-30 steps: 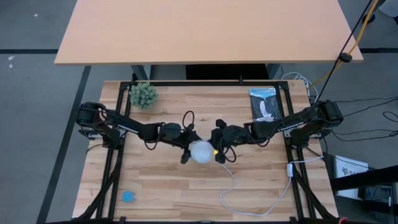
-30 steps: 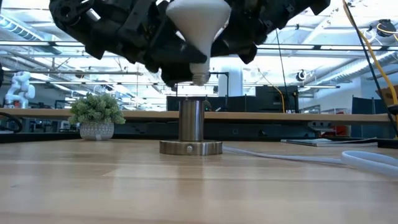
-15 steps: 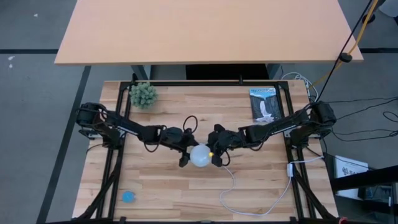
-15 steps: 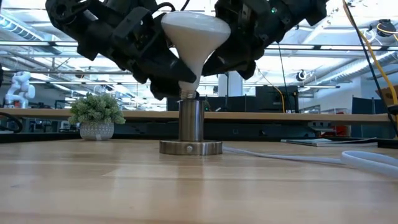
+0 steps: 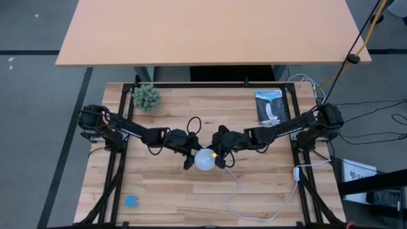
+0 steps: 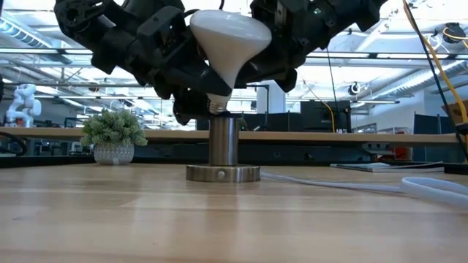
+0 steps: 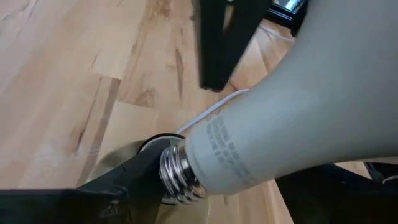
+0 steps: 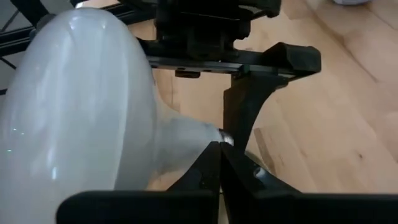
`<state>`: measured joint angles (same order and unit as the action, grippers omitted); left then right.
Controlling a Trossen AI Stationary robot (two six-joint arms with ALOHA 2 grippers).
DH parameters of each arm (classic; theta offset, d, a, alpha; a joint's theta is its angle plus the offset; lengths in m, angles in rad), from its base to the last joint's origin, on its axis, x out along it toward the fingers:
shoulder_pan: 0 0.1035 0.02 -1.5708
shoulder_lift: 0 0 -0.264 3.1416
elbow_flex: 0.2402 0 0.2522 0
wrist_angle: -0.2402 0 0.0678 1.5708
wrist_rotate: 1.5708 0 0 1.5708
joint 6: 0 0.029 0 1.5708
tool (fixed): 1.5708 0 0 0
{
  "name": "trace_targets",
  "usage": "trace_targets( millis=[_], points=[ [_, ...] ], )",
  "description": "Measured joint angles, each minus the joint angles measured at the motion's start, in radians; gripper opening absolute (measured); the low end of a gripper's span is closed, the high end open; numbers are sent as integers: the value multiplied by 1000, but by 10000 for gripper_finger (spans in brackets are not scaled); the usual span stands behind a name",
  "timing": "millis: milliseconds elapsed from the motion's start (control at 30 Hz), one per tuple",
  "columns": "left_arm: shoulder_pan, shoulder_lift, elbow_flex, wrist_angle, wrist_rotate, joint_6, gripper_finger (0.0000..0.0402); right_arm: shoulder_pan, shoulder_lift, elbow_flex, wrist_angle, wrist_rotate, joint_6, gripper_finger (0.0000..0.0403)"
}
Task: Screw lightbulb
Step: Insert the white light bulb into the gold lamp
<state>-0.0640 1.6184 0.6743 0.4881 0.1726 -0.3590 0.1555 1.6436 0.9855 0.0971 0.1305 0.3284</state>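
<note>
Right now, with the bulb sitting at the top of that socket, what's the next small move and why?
Probably straighten the lightbulb before turning it. In the low view it leans, its screw base only at the mouth of the socket, threads exposed. The left gripper holds it around the neck; the right gripper, shut, sits against its other side. Twisting while tilted could cross-thread.

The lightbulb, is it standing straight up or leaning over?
Leaning. In the low view the lightbulb tilts, its globe off to the right of its screw base, which sits at the top of the socket.
</note>
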Motion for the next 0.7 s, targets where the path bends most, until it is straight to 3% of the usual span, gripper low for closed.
trace_targets(
  millis=[333,700],
  points=[
    [-29,0,-7,8,-69,-10,273,1,0,0,3,-7,-6,0],
    [-42,-1,-7,95,-49,45,273,-1,2,0,5,-7,-4,0]
  ],
)
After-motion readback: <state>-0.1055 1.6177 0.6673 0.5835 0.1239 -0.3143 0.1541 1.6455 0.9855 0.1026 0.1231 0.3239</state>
